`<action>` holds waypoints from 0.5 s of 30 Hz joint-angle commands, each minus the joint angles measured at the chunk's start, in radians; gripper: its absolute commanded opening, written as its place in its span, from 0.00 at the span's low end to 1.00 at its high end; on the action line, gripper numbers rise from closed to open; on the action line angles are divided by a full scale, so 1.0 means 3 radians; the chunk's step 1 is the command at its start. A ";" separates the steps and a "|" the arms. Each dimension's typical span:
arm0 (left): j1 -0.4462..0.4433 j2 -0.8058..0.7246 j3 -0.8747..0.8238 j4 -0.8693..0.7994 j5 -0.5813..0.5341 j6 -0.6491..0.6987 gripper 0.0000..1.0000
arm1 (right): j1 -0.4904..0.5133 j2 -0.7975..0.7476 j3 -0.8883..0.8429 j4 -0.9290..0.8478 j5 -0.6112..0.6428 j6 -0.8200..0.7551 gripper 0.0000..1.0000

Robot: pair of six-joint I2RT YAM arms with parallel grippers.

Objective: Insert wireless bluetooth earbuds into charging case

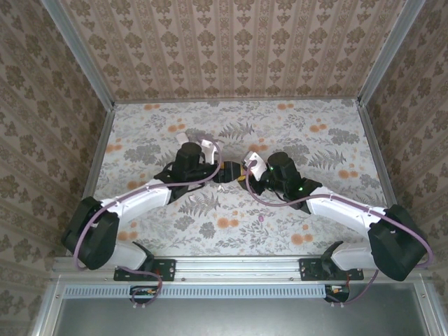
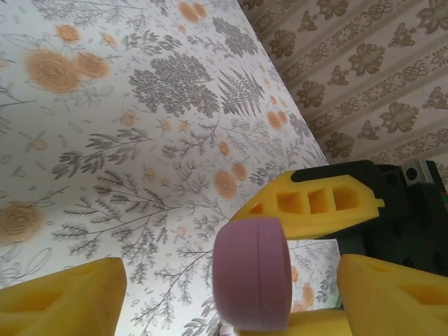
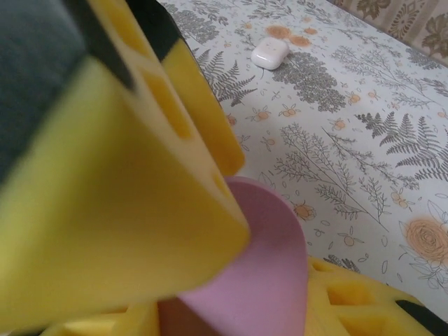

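A pink charging case [image 2: 252,273], closed and seen edge-on, hangs above the table. My right gripper [image 3: 269,269] is shut on it, one yellow finger [image 3: 126,210] on its near face and the other [image 3: 350,294] on its far side. My left gripper [image 2: 227,297] is open, its two fingers [image 2: 63,301] standing wide on either side of the case without touching it. In the top view both grippers meet at mid table, left gripper [image 1: 222,170] against right gripper [image 1: 239,175], and they hide the case. I cannot make out any earbuds.
A white charging case [image 3: 270,52] lies closed on the floral tablecloth [image 3: 350,140] beyond the right gripper. Patterned walls [image 1: 231,49] enclose the table on three sides. Open cloth lies at the far and right parts of the table [image 1: 329,133].
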 commanded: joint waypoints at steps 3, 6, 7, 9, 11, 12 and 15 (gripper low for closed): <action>-0.0014 0.0055 0.0119 0.0037 0.0057 -0.0085 0.75 | 0.0038 -0.0145 -0.0056 0.0176 -0.0100 -0.0042 0.36; -0.0022 0.0074 0.0112 0.0063 0.0075 -0.0086 0.69 | 0.0044 -0.0166 -0.0090 0.0213 -0.0070 -0.0012 0.37; -0.0023 0.0084 0.0121 0.0072 0.0105 -0.0086 0.66 | 0.0044 -0.0167 -0.0105 0.0245 -0.0062 -0.0002 0.37; -0.0023 0.0109 0.0141 0.0091 0.0174 -0.0091 0.62 | 0.0044 -0.0166 -0.0121 0.0275 -0.0059 0.0025 0.37; -0.0024 0.0127 0.0166 0.0091 0.0233 -0.0095 0.56 | 0.0044 -0.0161 -0.0125 0.0307 -0.0055 0.0056 0.37; -0.0022 0.0138 0.0175 0.0092 0.0259 -0.0093 0.54 | 0.0044 -0.0156 -0.0124 0.0306 -0.0047 0.0062 0.37; -0.0025 0.0151 0.0197 0.0082 0.0326 -0.0091 0.47 | 0.0044 -0.0150 -0.0124 0.0328 -0.0030 0.0085 0.37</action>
